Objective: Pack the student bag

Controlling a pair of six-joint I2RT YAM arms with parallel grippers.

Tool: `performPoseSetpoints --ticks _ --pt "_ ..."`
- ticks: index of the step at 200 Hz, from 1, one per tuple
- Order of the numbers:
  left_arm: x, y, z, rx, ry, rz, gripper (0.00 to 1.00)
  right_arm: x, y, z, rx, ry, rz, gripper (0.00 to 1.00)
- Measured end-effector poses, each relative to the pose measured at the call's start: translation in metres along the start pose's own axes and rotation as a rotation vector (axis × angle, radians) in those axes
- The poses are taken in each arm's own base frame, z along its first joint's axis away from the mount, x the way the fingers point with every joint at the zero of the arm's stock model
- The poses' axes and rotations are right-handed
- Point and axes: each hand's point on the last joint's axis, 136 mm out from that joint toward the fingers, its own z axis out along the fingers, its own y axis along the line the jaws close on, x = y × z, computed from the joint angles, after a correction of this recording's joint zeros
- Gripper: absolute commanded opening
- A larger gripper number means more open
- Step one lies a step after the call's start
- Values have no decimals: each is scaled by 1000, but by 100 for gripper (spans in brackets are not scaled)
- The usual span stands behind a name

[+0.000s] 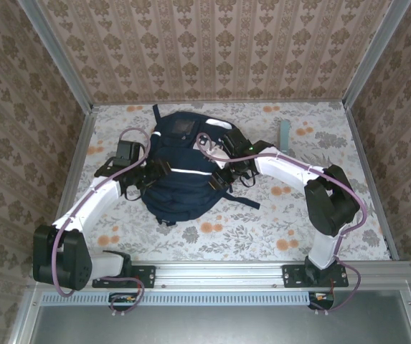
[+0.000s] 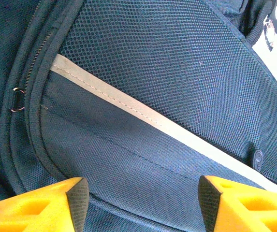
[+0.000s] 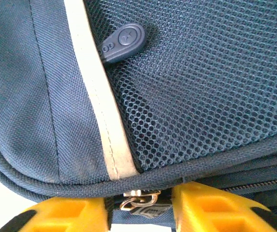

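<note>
The student bag [image 1: 180,188], dark navy with a white stripe [image 1: 187,172], lies in the middle of the table. My left gripper [image 1: 146,170] is against its left side. In the left wrist view the bag's [image 2: 167,72] weave and stripe [image 2: 128,106] run flat between the wide-apart fingers of the gripper [image 2: 143,205], and nothing is pinched. My right gripper [image 1: 224,168] is at the bag's right edge. Its jaws [image 3: 140,210] are open round a zipper pull [image 3: 140,204] with a metal ring, under the seam of the mesh pocket [image 3: 201,87].
A pale blue upright object [image 1: 284,132] stands at the back right of the floral table [image 1: 262,229]. Loose navy straps [image 1: 244,199] trail from the bag toward the right arm. Patterned walls close in three sides; a metal rail [image 1: 219,272] runs along the front.
</note>
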Motion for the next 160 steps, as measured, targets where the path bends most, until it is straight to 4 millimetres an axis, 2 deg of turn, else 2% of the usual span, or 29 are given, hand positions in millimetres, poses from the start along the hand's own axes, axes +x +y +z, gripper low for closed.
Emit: performPoseSetpoints --ticks 16,40,97,124,144,160 --pt "0 0 0 0 0 0 64 0 0 1 3 -4 -9 19" --pt "-1 1 0 -2 -1 -3 64 4 -1 0 24 -13 -19 0" --pt "-7 7 -2 -9 -15 -22 65 1 -10 -14 97 -51 22 0" --pt "-6 4 -3 5 -8 -15 64 4 -30 -21 164 -51 91 0" --pt "-8 -8 -5 31 -9 27 63 7 -51 -29 229 -49 150 0" --pt "-12 -29 -7 63 -16 100 61 6 -66 -36 279 -53 188 0"
